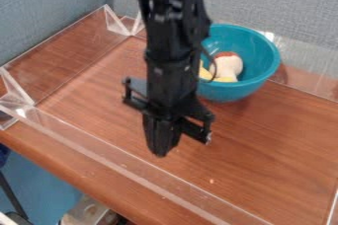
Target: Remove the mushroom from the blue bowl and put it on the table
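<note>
Risk: the gripper (162, 145) hangs low over the tabletop (93, 81) near its front edge, well apart from the blue bowl (251, 76); pressing lower would only jam it into the wood.
Gripper: jaws closed, nothing between them.
Mushroom (227, 65): in the bowl, near the middle, cream stem, tan cap, beside a yellow piece (207, 72).
Judgement: removal not done.

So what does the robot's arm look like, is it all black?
Yes, mostly. The arm is black and blocky, a bit blurry here. At its end the gripper narrows into two slim dark fingers, with a short black crossbar sticking out on both sides just above them. Black cables show, but no markings show clearly.
</note>
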Controlling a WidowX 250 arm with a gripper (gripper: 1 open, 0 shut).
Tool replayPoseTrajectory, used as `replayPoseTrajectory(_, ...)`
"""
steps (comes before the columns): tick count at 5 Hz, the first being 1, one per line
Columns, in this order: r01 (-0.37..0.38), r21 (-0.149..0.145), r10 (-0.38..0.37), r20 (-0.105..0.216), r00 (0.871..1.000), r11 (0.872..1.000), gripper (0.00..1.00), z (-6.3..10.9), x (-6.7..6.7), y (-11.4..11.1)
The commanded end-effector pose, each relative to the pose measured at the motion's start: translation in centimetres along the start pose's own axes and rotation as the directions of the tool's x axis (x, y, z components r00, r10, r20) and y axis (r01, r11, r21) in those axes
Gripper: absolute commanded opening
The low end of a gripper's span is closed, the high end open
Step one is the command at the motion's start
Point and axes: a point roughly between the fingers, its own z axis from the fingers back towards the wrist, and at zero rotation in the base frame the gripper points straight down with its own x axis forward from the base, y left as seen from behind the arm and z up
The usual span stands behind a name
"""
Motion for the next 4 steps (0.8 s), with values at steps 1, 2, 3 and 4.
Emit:
replayPoseTrajectory(1,-0.023,0.014,0.023,-0.003,1.0,1.0,0.0,-0.6,1.6,1.6)
replayPoseTrajectory(2,-0.026,0.032,0.026,-0.012,1.0,0.999,0.0,-0.5,2.2,2.3)
replayPoseTrajectory(3,-0.026,0.041,0.027,-0.017,1.0,0.999,0.0,-0.2,2.3,2.6)
replayPoseTrajectory(4,-0.064,0.043,0.065,-0.021,0.998,0.997,0.0,-0.4,1.4,1.7)
